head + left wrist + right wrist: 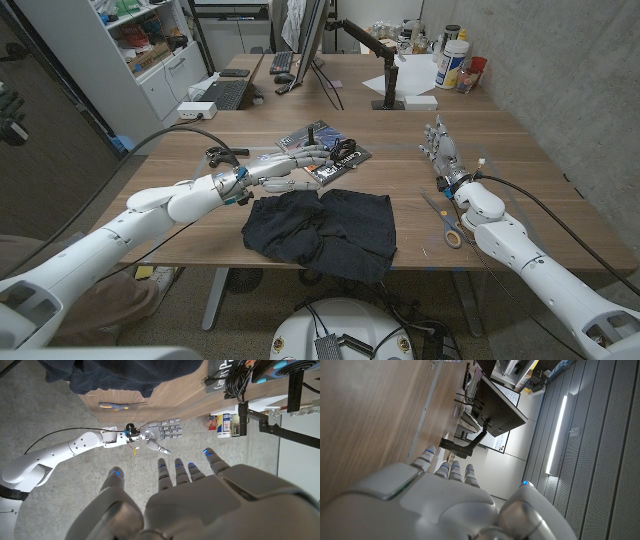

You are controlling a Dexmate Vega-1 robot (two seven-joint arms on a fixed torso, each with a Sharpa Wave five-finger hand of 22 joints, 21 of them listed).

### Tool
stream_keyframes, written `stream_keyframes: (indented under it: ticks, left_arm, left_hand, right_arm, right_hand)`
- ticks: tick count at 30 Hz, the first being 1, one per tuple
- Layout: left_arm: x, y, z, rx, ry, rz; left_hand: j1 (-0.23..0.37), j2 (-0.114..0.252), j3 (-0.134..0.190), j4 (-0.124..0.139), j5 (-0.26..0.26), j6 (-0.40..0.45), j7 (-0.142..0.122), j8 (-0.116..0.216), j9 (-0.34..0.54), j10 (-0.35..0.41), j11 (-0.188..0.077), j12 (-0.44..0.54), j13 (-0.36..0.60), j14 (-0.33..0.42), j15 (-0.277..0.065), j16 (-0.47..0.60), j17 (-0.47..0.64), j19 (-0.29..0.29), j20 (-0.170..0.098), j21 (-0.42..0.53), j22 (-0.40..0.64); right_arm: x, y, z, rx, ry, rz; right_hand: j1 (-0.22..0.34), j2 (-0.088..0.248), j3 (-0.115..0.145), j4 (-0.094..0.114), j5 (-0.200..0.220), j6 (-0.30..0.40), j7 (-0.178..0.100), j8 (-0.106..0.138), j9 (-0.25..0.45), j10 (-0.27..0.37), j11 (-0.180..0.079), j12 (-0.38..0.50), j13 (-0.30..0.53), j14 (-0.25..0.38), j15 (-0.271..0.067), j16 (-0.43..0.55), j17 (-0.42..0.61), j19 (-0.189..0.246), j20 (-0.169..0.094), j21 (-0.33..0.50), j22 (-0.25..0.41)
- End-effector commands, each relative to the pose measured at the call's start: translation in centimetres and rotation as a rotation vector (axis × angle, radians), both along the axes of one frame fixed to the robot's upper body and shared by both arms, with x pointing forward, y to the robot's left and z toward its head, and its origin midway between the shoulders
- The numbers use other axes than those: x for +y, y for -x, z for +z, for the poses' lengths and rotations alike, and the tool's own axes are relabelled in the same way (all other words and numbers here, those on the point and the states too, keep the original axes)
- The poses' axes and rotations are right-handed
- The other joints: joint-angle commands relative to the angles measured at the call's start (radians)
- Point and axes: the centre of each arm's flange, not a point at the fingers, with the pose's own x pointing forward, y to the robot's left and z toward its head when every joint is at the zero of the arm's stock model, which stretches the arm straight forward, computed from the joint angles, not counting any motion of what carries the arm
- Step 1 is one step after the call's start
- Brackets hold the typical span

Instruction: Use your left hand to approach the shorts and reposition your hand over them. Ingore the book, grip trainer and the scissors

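Shorts nearest; book cover writing unreadable; left hand empty.

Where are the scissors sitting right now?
In the head view the scissors lie flat on the wooden table on the robot's right, between the dark shorts and the right arm, just nearer than the right hand.

Layout around the left hand on the table

The shorts lie just in front of and below the left hand, toward the table's near edge. The book lies beneath and just beyond its fingers. The scissors lie well to its right, beside the right hand, which stands far across from it.
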Motion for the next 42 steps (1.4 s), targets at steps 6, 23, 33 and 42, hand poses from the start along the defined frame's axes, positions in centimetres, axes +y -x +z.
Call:
stream_keyframes:
  ticks: [6,23,33,42]
  left_arm:
    - [0.8,0.2,-1.0,-0.073,-0.05,0.007]
    - [1.0,0.4,-1.4,-0.124,-0.037,-0.026]
    - [1.2,0.2,-1.6,-0.132,-0.057,-0.028]
    - [1.4,0.1,-1.7,-0.149,-0.077,-0.039]
  left_hand:
    - [0.013,0.0,-0.002,-0.005,0.002,-0.005,-0.003,-0.003,0.003,-0.005,-0.002,-0.001,0.003,-0.011,-0.009,-0.001,0.002,0.017,-0.02,0.005,0.003]
    - [0.006,-0.003,-0.006,-0.005,0.004,0.014,-0.01,0.003,0.003,0.026,-0.009,0.009,0.003,0.009,-0.024,0.006,0.003,0.024,-0.021,0.005,0.003]
    - [0.005,-0.004,-0.007,-0.007,0.006,0.027,-0.01,0.007,0.003,0.038,-0.008,0.013,0.003,0.02,-0.028,0.008,0.003,0.034,-0.023,0.007,0.003]
    - [0.005,-0.005,-0.008,-0.009,0.008,0.035,-0.011,0.008,0.003,0.048,-0.01,0.015,0.004,0.028,-0.032,0.009,0.002,0.04,-0.024,0.007,0.003]
  right_arm:
    - [0.5,-0.4,-0.1,0.009,0.007,0.002]
    - [0.4,-0.7,-0.3,0.018,-0.001,0.003]
    - [0.5,-1.0,-0.2,0.022,0.003,0.004]
    - [0.4,-1.1,0.0,0.022,0.001,0.002]
  right_hand:
    - [0.0,0.007,-0.007,0.002,-0.001,0.0,0.001,0.006,0.004,-0.003,0.006,0.009,0.002,-0.007,-0.001,0.005,0.002,0.001,0.001,0.0,0.004]
    - [0.0,0.009,-0.009,0.002,-0.001,-0.001,0.0,0.005,0.004,-0.003,0.006,0.009,0.002,-0.007,0.0,0.006,0.002,0.001,0.002,0.0,0.004]
    - [0.0,0.01,-0.01,0.002,-0.002,-0.002,-0.001,0.005,0.004,-0.003,0.007,0.009,0.002,-0.006,-0.001,0.006,0.002,0.001,0.002,0.0,0.004]
    - [0.0,0.011,-0.011,0.002,-0.002,-0.002,-0.001,0.005,0.004,-0.003,0.007,0.009,0.002,-0.006,-0.001,0.006,0.002,0.001,0.001,0.0,0.004]
